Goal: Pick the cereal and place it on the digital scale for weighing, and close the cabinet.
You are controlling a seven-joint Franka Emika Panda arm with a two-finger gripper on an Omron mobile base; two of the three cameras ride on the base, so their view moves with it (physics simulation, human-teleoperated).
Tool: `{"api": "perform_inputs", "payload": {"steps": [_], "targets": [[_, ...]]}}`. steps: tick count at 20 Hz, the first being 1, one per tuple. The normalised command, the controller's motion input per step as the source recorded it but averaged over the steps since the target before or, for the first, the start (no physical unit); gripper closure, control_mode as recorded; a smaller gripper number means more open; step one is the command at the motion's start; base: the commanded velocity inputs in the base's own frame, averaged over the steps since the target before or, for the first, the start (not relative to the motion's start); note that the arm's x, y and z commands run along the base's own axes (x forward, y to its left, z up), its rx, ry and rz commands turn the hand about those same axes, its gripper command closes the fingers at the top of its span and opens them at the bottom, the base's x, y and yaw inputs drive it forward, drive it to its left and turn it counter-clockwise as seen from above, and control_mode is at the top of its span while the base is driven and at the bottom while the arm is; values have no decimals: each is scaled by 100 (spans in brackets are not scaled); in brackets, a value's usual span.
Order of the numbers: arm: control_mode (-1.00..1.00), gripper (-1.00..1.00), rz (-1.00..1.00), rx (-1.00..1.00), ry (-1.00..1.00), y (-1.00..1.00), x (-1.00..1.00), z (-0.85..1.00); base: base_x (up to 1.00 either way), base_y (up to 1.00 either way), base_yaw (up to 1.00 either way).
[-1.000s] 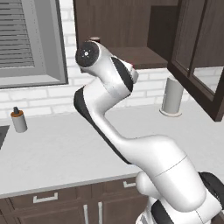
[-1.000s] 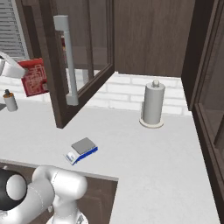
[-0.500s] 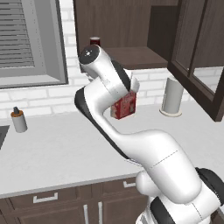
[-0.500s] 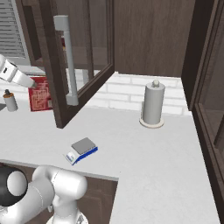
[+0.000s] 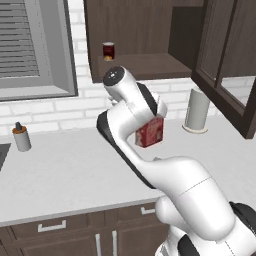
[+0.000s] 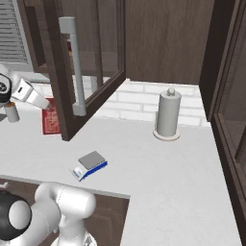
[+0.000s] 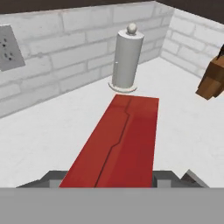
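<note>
- I see my pincer (image 7: 109, 177) pinching the tall red cardboard cereal box (image 5: 149, 133), held clear above the pale bench (image 6: 168, 168).
- Small flat white digital scale (image 6: 90, 165) with blue edge strip sits near the bench's front edge.
- Dark brown glass-panelled cabinet door (image 6: 86, 62) stands open.

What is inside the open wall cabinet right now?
On the cabinet shelf a small dark can stands at the left; the rest of the shelf looks bare. In the right base view the open door covers most of the interior.
</note>
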Motion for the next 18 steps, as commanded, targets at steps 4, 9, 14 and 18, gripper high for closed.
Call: {"api": "perform_inputs", "payload": {"steps": [4, 9, 14, 18], "targets": [[-100, 100, 0, 0, 2, -46, 0, -45, 0, 0, 0], [-100, 100, 0, 0, 0, -40, 0, -34, 0, 0, 0], [-100, 100, 0, 0, -3, -10, 1, -34, 0, 0, 0], [-100, 100, 0, 0, -4, -9, 11, -36, 0, 0, 0]]}}
